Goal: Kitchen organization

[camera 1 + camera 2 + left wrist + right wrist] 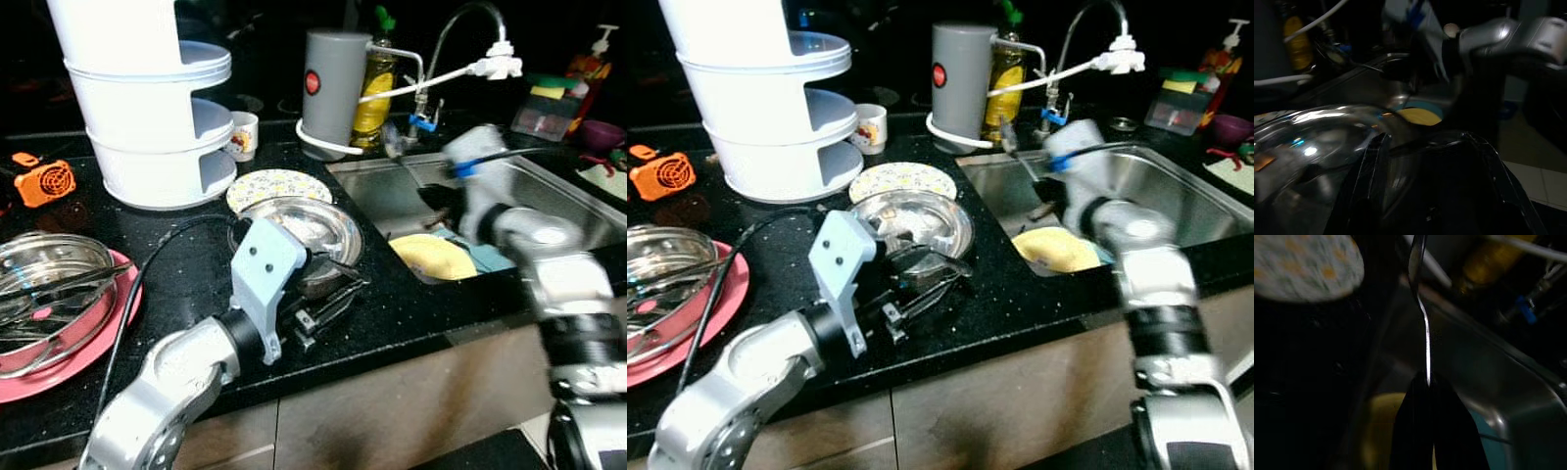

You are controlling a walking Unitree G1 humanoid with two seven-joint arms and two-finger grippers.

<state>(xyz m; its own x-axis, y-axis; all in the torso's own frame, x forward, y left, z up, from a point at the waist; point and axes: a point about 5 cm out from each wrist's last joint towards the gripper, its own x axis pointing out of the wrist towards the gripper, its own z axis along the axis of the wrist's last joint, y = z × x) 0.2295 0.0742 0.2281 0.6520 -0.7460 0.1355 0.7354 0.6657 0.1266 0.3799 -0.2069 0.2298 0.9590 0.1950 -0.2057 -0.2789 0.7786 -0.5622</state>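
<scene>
Over the sink [549, 191], the right gripper [1427, 382] is pinched closed on the thin handle of what looks like a spoon [1422, 318], held above the yellow plate [436, 257]. The left gripper [931, 279] holds its fingers apart beside the steel bowl [926, 220] on the black counter [411, 313].

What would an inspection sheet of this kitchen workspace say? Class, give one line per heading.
Surface: black counter, steel sink set in it.
Job's things: steel bowl; spoon; yellow plate in the sink.
Clutter: white rack, mug, patterned plate, pink plate, grey canister.
Grippers: left gripper at the bowl's rim; right gripper shut on the spoon.
Cables: black cable.
Surroundings: tap.
</scene>
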